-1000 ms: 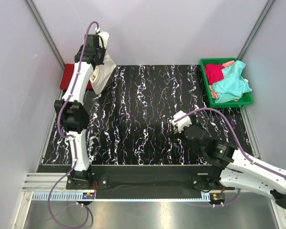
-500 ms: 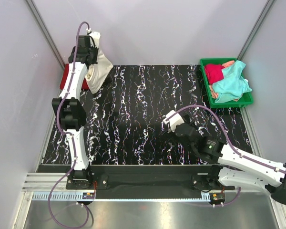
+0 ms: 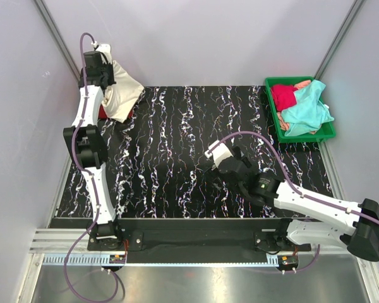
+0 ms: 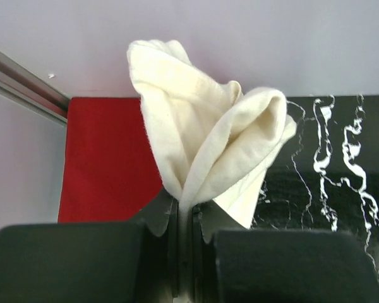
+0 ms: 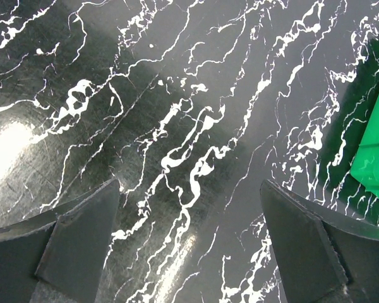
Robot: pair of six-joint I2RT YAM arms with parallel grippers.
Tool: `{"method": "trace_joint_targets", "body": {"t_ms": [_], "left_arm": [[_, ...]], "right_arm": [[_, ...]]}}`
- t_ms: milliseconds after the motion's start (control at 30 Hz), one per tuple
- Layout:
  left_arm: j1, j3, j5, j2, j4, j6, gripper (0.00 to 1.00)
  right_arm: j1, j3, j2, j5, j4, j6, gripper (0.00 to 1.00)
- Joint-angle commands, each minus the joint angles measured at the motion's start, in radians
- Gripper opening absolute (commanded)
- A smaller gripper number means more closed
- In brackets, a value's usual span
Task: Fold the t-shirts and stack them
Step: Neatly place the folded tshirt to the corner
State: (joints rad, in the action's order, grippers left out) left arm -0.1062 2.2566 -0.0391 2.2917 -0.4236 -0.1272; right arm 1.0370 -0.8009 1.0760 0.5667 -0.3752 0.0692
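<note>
My left gripper [image 3: 102, 71] is shut on a bunched fold of the cream-white t-shirt [image 3: 122, 93], which hangs at the mat's far left corner. In the left wrist view the cloth [image 4: 202, 136] rises out of the closed jaws of the gripper [image 4: 184, 218]. A red t-shirt [image 4: 107, 158] lies flat under it, and only a sliver of this red t-shirt [image 3: 102, 113] shows from above. A teal t-shirt [image 3: 306, 110] and a crimson one [image 3: 283, 96] are heaped in the green tray [image 3: 273, 117]. My right gripper [image 3: 206, 164] hovers open over the mat's middle, and the right wrist view shows this gripper [image 5: 189, 189] with nothing between its fingers.
The black marbled mat [image 3: 177, 158] covers the table. Grey walls close in at the left, back and right. The tray's corner [image 5: 376, 164] shows at the right edge of the right wrist view. A pinkish cloth [image 3: 302, 84] peeks out at the tray's far end.
The left arm has carried the cream-white t-shirt left, over the red t-shirt. The right arm has swung left toward the middle of the mat, still open.
</note>
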Motion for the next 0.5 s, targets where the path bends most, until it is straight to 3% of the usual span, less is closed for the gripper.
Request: {"method": "trace_joint_targets", "body": {"t_ms": [0,467], "left_arm": [[-0.026,0.046,-0.03,0.011,0.175,0.075,0.0],[-0.076,-0.001,0.063,0.092,0.31,0.161,0.0]], "right_arm": [[-0.014,-0.054,0.024,0.029,0.061,-0.022,1.0],[-0.041,-0.087,0.107,0.006,0.07,-0.039,1.0]]}}
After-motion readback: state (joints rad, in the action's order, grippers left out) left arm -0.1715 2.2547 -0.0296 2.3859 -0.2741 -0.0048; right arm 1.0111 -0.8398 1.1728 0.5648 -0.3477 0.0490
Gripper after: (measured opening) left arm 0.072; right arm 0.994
